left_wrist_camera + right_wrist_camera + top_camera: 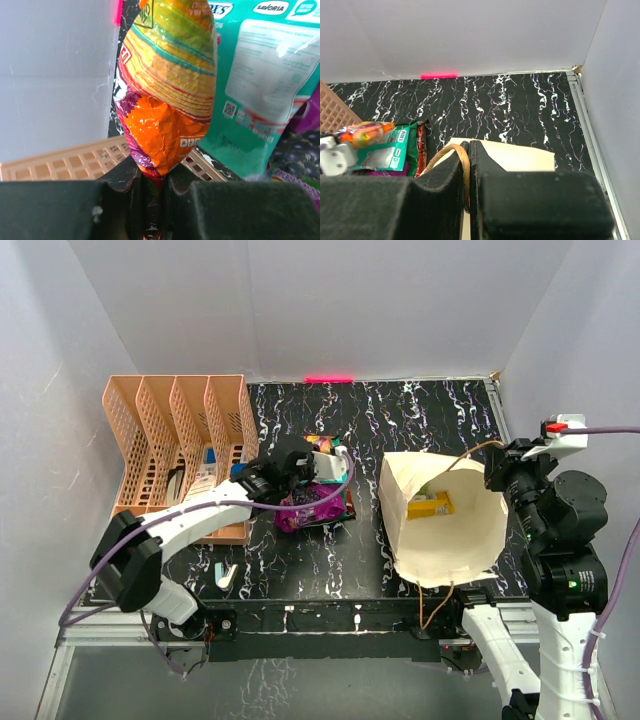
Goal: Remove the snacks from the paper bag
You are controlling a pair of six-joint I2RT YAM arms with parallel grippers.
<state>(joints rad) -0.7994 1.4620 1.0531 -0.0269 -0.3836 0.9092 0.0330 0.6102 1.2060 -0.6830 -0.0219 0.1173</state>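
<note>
The cream paper bag [440,540] stands open at the right of the dark marbled table, with a yellow packet [432,506] showing inside. My right gripper [497,472] is shut on the bag's brown cord handle [461,165] at its far rim. My left gripper [154,182] is shut on the bottom seam of an orange-red-yellow snack packet [167,85] and holds it over a pile of snacks [315,502] left of the bag. The pile has a shiny purple packet [308,512] and a light green one [260,90].
A peach lattice file rack [175,445] with stationery stands at the back left, close to my left arm. A small white piece [226,575] lies near the front left edge. White walls close in the back and sides.
</note>
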